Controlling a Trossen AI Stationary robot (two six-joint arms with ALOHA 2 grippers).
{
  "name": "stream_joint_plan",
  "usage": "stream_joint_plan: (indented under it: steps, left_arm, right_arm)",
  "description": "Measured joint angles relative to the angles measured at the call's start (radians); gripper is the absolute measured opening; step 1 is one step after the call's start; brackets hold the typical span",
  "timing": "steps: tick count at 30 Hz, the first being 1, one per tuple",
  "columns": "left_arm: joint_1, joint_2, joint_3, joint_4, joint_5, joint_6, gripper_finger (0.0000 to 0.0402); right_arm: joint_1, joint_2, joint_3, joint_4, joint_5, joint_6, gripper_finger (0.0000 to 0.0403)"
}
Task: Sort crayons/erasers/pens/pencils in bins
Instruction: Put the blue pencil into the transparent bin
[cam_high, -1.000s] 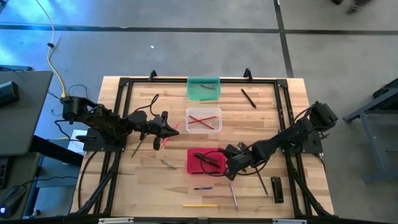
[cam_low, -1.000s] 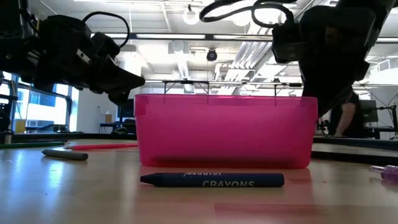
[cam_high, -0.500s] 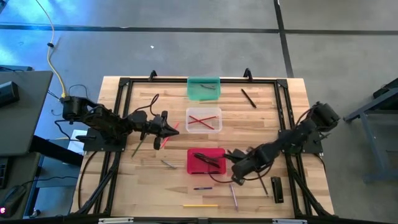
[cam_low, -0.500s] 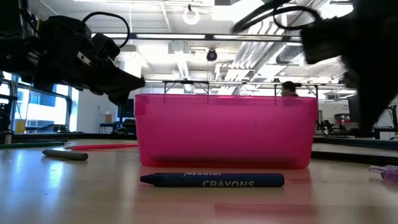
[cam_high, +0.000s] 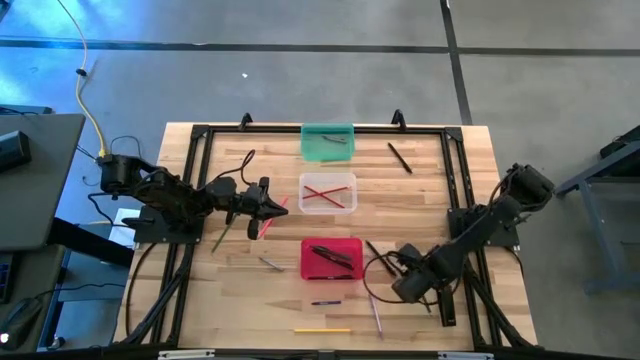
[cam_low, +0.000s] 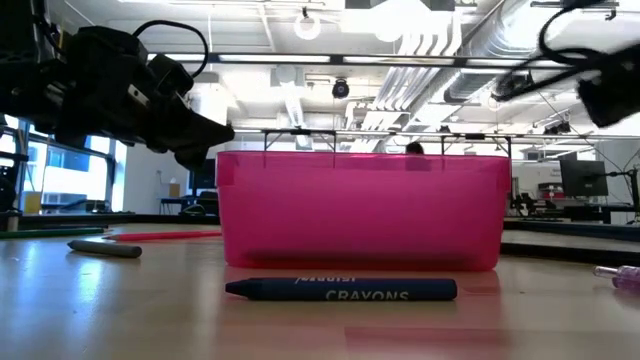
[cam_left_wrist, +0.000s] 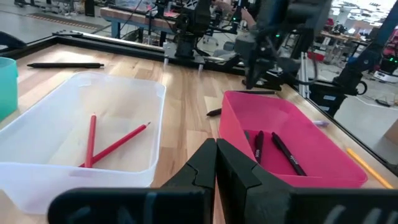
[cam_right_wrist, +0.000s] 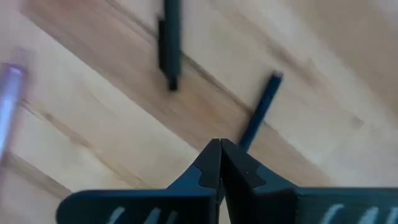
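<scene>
My left gripper (cam_high: 284, 207) is shut and empty, hovering left of the clear bin (cam_high: 327, 193), which holds two red pencils (cam_left_wrist: 102, 143). My right gripper (cam_high: 400, 289) is shut and empty, raised above the table to the right of the red bin (cam_high: 332, 258), which holds dark pens (cam_left_wrist: 283, 152). In the right wrist view a dark pen (cam_right_wrist: 168, 43) and a dark stick (cam_right_wrist: 258, 118) lie on the wood just beyond its fingertips, with a purple pen (cam_right_wrist: 9, 93) off to one side. The teal bin (cam_high: 327, 142) stands at the far edge.
Loose on the table: a blue crayon (cam_low: 340, 290), a grey crayon (cam_high: 270, 263), a yellow pencil (cam_high: 322, 329), a red pencil (cam_high: 268, 225), a green pencil (cam_high: 218, 238), a black pen (cam_high: 400, 158) at the far right, and a black block (cam_high: 446, 305) near the right rail.
My right gripper has moved from over the red bin's right edge toward the table's right and near edges. It has also left most of the low view. My left gripper has kept still.
</scene>
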Motion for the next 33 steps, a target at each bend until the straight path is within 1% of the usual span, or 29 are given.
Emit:
stream_joint_plan:
  steps: [2, 4, 7, 10, 13, 15, 17, 19, 21, 28, 30, 33]
  left_arm:
    - [0.0, 0.0, 0.0, 0.0, 0.002, 0.0, 0.0]
    - [0.0, 0.0, 0.0, 0.0, 0.003, 0.0, 0.0]
    - [-0.001, 0.0, 0.0, 0.0, 0.002, 0.0, 0.0]
    - [-0.001, 0.0, 0.0, 0.0, 0.003, 0.0, 0.0]
    - [-0.001, 0.0, 0.0, -0.001, 0.002, 0.0, 0.0]
    - [-0.001, 0.0, 0.0, -0.001, 0.002, 0.0, 0.0]
    - [-0.001, 0.0, 0.0, -0.001, 0.002, 0.0, 0.0]
    - [-0.001, 0.0, 0.0, -0.001, 0.002, 0.0, 0.0]
    - [-0.001, 0.0, 0.0, -0.001, 0.002, 0.0, 0.0]
    - [-0.001, 0.0, 0.0, -0.001, 0.002, -0.001, 0.0]
    - [-0.001, 0.0, 0.0, -0.001, 0.002, -0.007, 0.0]
    - [-0.001, 0.0, 0.0, -0.001, 0.002, -0.009, 0.0]
  right_arm:
    - [0.009, -0.031, -0.048, 0.043, 0.01, 0.041, 0.0003]
    - [0.011, -0.064, -0.074, 0.054, 0.043, 0.083, 0.0012]
    - [0.01, -0.097, -0.108, 0.036, 0.051, 0.127, 0.0042]
    - [0.009, -0.096, -0.129, 0.039, 0.05, 0.144, 0.0082]
    - [0.001, -0.085, -0.149, 0.083, 0.05, 0.143, 0.0115]
    - [-0.003, -0.082, -0.161, 0.122, 0.053, 0.14, 0.0128]
    - [-0.004, -0.081, -0.169, 0.133, 0.053, 0.146, 0.0131]
    - [-0.003, -0.08, -0.172, 0.133, 0.056, 0.158, 0.0124]
    - [-0.003, -0.081, -0.178, 0.136, 0.056, 0.159, 0.0108]
    - [-0.003, -0.081, -0.198, 0.139, 0.05, 0.163, 0.0029]
    - [-0.003, -0.081, -0.198, 0.137, 0.048, 0.159, 0.0015]
    - [-0.003, -0.092, -0.193, 0.133, 0.036, 0.135, 0.0008]
